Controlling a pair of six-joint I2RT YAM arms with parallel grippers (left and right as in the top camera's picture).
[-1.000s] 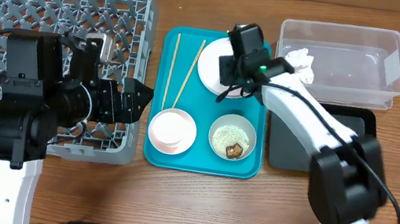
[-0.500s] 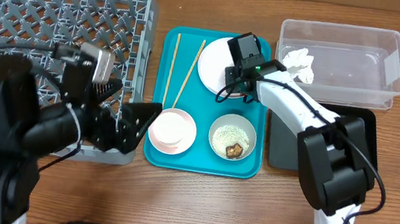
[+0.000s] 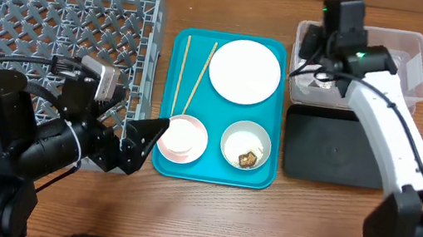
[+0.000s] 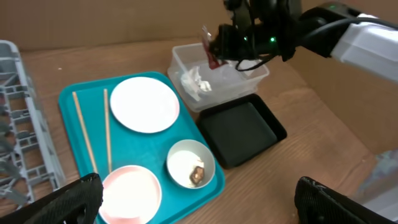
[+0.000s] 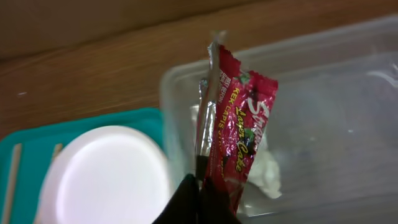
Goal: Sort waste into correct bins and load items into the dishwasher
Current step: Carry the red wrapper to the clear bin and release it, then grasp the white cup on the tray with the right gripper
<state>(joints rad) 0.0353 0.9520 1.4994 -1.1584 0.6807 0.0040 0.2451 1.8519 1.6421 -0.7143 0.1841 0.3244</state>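
- Right wrist view: the right gripper (image 5: pixel 198 191) has its claw pressed together on one end of the red-and-white snack wrapper (image 5: pixel 239 124). The rest of the wrapper extends past the fingertips, in front of the inside of the clear tub (image 5: pixel 171 93). Crumpled white paper (image 5: pixel 264 174) lies in the tub behind it
- Overhead view: the right arm's wrist covers the tub's left end, so neither the wrapper nor the pinch shows here. This view does place the tub at the far right of the table (image 3: pixel 205 218), with the black tray (image 3: pixel 337 150) just on its near side
- Left wrist view: the wrapper appears as a small red strip at the right claw, over the tub's left end. Whether it touches the tub cannot be told
- Left gripper (image 3: pixel 146 136): from above, its dark fingers sit at the near left edge of the teal tray (image 3: pixel 220 120), beside the pink dish (image 3: pixel 182 138). Only its own camera shows the fingers (image 4: pixel 68 202) spread wide, holding nothing
- On the teal tray: round plate (image 3: pixel 245 70) far right, two chopsticks (image 3: pixel 182 72) far left, and near right a bowl (image 3: pixel 247 134) holding rice (image 3: pixel 234 145) and a brown chunk (image 3: pixel 249 158)
- Dish rack (image 3: pixel 60 3): far left of the table, partly hidden by the left arm even from overhead
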